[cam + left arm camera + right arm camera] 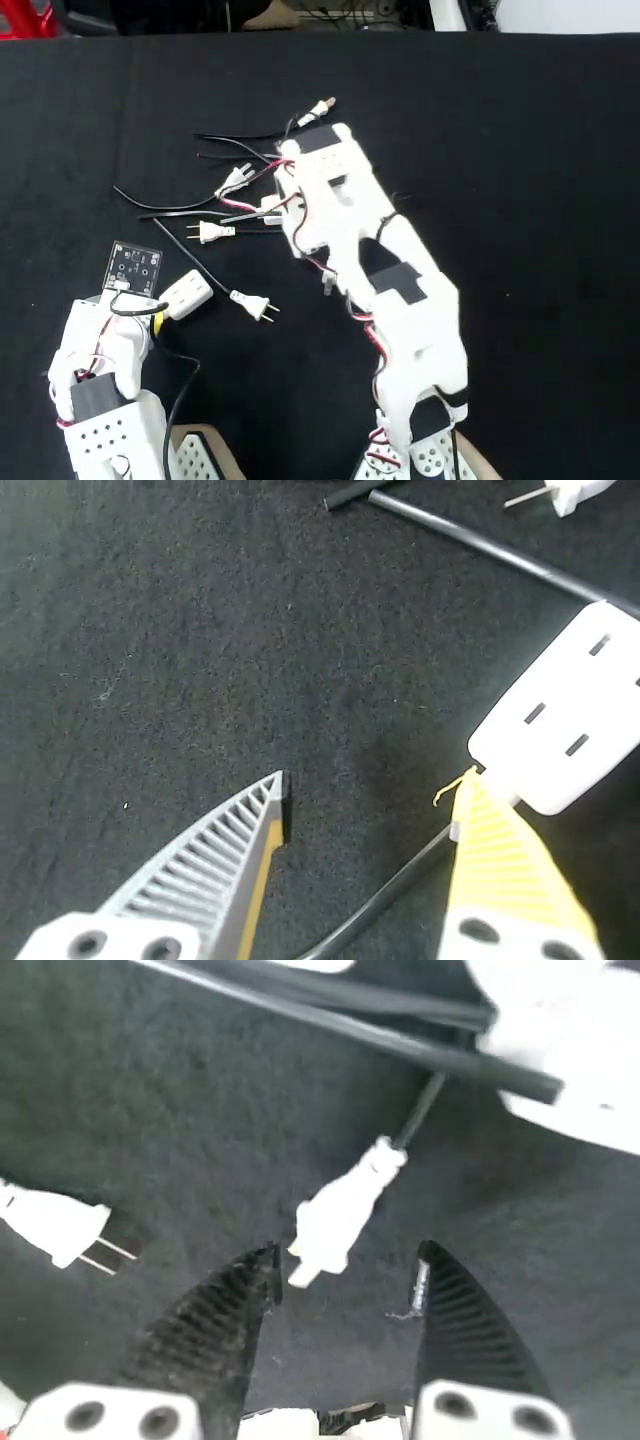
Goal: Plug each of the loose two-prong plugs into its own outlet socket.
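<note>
Your R gripper point(347, 1258) has its fingers released and wide apart, holding nothing. A white plug point(340, 1215) lies on the table point(180, 1110) right at the mouth of the gap betw. the two dark fingertips. Its cord end points away from the wrist, and it doesn't look to touch either finger. A 2nd plug point(60, 1225) lies off to one side, outside the fingers, prongs bare. Black cords point(330, 1005) cross the table beyond both.

Your L gripper point(375, 785) is released too. The grey and yellow fingers stand well apart w/ a black cord crossing the table betw. them. The outlet block point(565, 720) sits outside the gap, just beside the yellow fingertip, slots up. Touching or not, you can't tell.

The high view gives you the layout the wrist cams don't:
- The outlet block point(185, 293) is at the front-left by the L arm, next to a small dark circuit board point(135, 268).
- The nearest plug point(255, 305) lies near it on its black cord.
- Another plug point(210, 232) lies farther back.
- A third plug point(235, 180) lies beside the cord tangle.
- The far plug point(318, 108) lies past the R arm point(380, 270), which stretches diagonally over the tangle.
</note>
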